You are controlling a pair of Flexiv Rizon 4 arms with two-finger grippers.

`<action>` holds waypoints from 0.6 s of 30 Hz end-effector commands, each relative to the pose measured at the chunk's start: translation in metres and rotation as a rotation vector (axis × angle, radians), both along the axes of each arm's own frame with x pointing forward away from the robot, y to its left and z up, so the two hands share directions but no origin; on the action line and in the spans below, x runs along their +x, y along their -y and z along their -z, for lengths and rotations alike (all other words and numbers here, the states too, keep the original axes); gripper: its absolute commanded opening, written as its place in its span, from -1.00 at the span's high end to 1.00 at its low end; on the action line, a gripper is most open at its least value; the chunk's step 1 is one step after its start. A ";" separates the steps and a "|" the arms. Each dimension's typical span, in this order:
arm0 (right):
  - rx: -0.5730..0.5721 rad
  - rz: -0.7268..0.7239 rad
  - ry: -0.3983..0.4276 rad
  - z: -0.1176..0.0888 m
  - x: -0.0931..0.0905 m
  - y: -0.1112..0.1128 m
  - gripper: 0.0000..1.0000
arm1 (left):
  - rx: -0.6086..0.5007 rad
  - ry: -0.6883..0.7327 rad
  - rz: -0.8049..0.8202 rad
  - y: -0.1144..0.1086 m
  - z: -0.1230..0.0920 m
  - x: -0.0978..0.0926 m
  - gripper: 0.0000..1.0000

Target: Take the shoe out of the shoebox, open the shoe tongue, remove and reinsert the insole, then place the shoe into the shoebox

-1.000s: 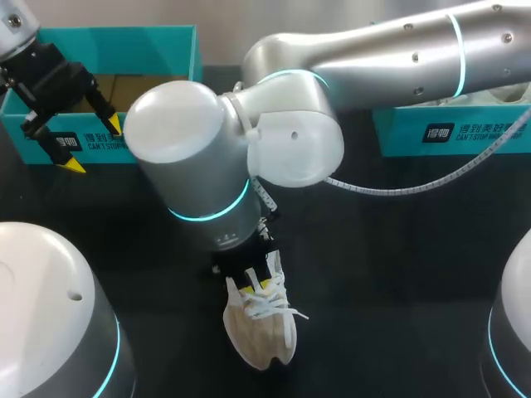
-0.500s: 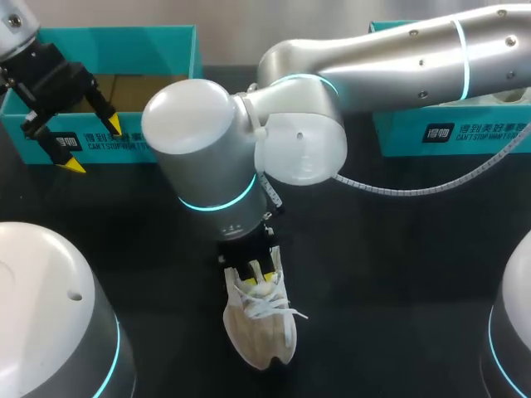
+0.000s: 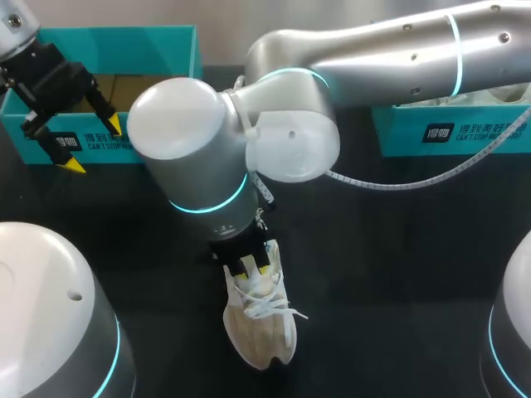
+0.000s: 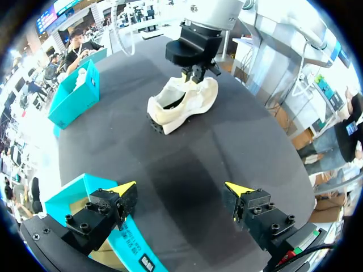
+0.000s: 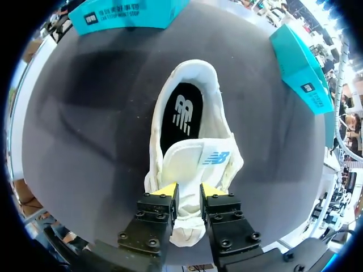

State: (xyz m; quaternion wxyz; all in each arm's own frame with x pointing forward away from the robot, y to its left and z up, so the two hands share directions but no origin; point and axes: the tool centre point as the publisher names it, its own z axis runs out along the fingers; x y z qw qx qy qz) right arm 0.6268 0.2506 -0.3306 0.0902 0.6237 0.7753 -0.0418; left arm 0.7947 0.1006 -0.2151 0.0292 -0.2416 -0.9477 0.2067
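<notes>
Right gripper (image 5: pixel 188 195) was pinched narrow on the white padded tongue (image 5: pixel 184 164) of the cream mesh sneaker (image 3: pixel 261 336), which lay on the black table (image 3: pixel 373 290). Left gripper (image 4: pixel 181 190) gaped wide over the teal cardboard shoebox (image 3: pixel 116 41) front edge, well apart from the sneaker.
</notes>
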 end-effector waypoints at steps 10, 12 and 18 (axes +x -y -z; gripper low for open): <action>0.000 0.132 0.003 0.021 0.018 -0.009 0.47 | 0.002 0.001 0.000 -0.001 0.000 0.000 -1.00; -0.020 0.137 0.026 0.010 0.014 -0.007 0.46 | 0.002 0.001 0.000 -0.001 0.000 0.000 -1.00; -0.057 0.132 0.055 -0.003 0.010 -0.002 0.38 | 0.002 0.001 0.000 -0.001 0.000 0.000 -1.00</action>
